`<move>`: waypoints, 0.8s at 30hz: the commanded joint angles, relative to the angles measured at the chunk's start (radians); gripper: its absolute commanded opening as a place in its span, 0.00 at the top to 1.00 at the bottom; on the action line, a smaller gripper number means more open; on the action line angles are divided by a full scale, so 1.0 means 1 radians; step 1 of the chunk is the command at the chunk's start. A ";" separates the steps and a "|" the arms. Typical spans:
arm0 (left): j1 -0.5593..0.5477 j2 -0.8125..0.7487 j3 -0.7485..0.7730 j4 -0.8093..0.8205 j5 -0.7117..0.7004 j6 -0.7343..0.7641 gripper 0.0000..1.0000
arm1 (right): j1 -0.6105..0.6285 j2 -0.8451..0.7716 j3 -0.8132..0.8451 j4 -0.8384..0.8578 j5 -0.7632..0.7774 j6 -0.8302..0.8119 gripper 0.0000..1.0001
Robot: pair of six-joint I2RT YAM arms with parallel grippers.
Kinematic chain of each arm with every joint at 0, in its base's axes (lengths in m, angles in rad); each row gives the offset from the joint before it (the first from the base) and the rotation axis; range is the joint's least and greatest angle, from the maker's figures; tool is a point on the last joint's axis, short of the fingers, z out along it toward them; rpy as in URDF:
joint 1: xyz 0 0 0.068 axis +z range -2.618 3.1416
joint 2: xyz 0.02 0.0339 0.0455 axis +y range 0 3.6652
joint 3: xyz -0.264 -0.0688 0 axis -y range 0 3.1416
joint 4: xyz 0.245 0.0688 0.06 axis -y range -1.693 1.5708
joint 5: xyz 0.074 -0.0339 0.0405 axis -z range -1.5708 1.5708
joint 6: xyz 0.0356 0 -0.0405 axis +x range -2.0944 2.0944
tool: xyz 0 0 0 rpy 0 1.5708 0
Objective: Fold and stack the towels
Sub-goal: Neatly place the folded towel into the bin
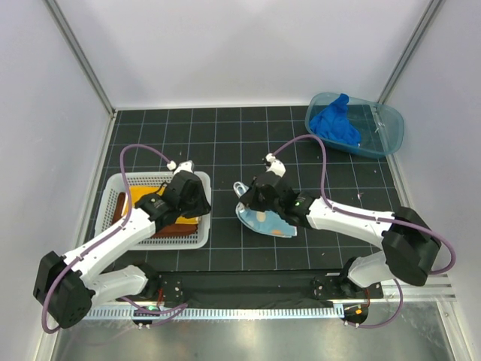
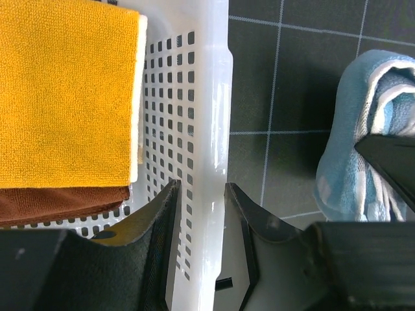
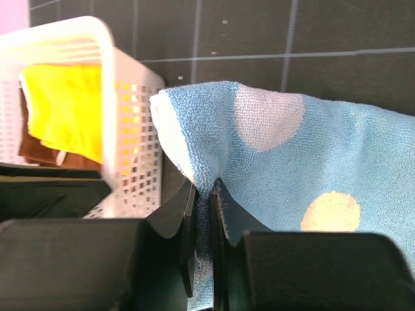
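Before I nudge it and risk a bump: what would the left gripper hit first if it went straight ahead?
The side wall of the white basket. It sits right between the fingers of the left gripper, though how soon they would touch is unclear.

White links (image 1: 113, 239), black joint housings (image 1: 409, 244), lilac cables (image 1: 139, 148); green light (image 1: 298, 201) on right arm (image 1: 349, 218).
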 commanded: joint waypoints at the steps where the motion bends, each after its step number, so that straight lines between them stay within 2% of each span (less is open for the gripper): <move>1: 0.005 -0.009 0.005 0.023 -0.004 0.001 0.64 | 0.039 -0.021 0.074 0.101 0.026 0.037 0.99; 10: 0.005 -0.158 0.241 -0.244 -0.202 0.067 0.64 | 0.114 0.049 0.228 0.089 0.141 0.083 0.99; 15: 0.005 -0.223 0.336 -0.326 -0.238 0.076 0.66 | 0.189 0.149 0.393 0.034 0.180 0.084 0.99; 24: 0.005 -0.270 0.485 -0.422 -0.256 0.103 0.66 | 0.246 0.292 0.649 -0.078 0.187 0.066 0.99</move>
